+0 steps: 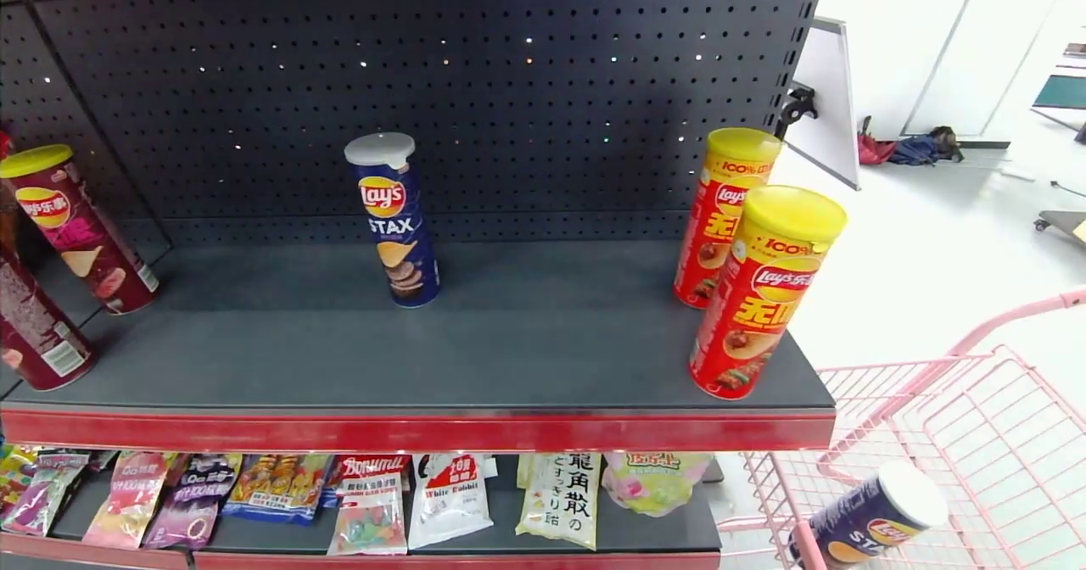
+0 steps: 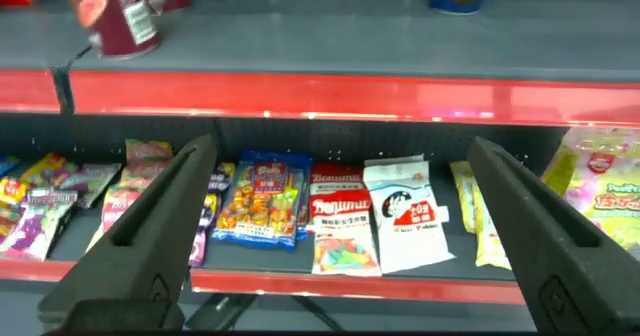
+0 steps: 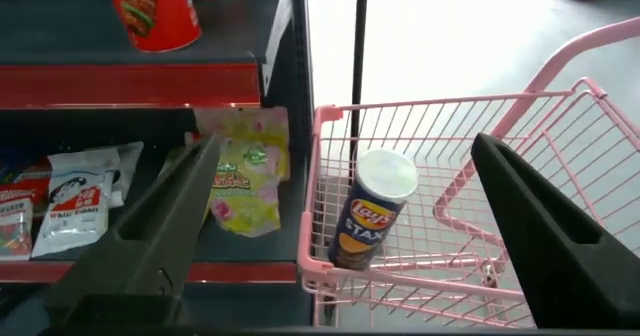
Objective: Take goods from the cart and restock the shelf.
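- The can (image 3: 370, 221) to fetch is in the cart (image 3: 440, 106), in the corner next to the shelf (image 1: 509, 341). It is tilted, with its white lid uppermost.
- Expect it to be light. It looks like a thin-walled tube with a glossy wrap, so it will probably dent under a hard squeeze and slip under a weak one.
- Take it across the body, about halfway down and below the lid. The lid looks like a push-on cap and could come off if you grip there.
- It is round and leaning, so judge it likely to roll or tip against the wire when first touched.
- Your right end effector (image 3: 343, 146) is open with nothing in it, fingers spread wide. It hangs above the near rim of the cart, with the can ahead and below, roughly centred between the fingers and apart from them.
- Your left end effector (image 2: 340, 144) is also open and empty. It faces the lower shelf of snack bags, well apart from the cart.
- A matching blue can (image 1: 392, 218) stands mid-shelf with free space beside it, so that looks the likely spot.
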Tool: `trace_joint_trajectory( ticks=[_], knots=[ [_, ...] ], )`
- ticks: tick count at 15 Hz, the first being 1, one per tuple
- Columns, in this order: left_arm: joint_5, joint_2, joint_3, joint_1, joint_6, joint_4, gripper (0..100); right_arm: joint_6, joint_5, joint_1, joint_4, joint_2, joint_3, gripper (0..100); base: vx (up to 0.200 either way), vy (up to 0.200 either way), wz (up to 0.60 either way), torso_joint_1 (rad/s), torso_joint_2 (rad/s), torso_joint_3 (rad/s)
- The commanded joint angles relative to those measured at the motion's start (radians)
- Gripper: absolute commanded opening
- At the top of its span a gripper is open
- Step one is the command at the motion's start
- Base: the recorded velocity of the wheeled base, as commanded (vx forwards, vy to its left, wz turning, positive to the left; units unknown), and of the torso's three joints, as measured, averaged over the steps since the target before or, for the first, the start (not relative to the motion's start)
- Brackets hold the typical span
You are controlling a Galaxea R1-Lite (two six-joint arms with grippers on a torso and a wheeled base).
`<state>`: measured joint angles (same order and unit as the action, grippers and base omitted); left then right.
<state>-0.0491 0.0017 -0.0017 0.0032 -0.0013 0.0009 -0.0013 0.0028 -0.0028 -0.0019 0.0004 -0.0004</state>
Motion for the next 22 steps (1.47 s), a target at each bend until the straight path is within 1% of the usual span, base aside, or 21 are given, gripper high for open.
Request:
trace_joint_trajectory(
  ticks=[1,2,11,18,22],
  knots=[
    [0.0,0.0,0.0,0.001,0.0,-0.001,100,0.0,0.0,0.001,0.0,0.0,0.0,100,0.0,0.0,0.0,0.0,0.0,0.0],
    [0.0,0.0,0.0,0.001,0.0,-0.001,100,0.0,0.0,0.001,0.0,0.001,0.0,100,0.0,0.0,0.0,0.0,0.0,0.0],
    [0.0,0.0,0.0,0.001,0.0,-0.001,100,0.0,0.0,0.001,0.0,0.0,0.0,100,0.0,0.0,-0.6,0.002,0.0,0.003],
    [0.0,0.0,0.0,0.001,0.0,-0.001,100,0.001,-0.001,0.001,-0.001,0.001,0.0,100,0.0,0.0,0.0,0.0,0.0,0.0],
    [0.0,0.0,0.0,0.001,0.0,-0.001,100,0.001,-0.001,0.001,-0.001,0.0,0.0,100,0.0,0.0,0.0,-0.121,0.28,0.168]
  ],
)
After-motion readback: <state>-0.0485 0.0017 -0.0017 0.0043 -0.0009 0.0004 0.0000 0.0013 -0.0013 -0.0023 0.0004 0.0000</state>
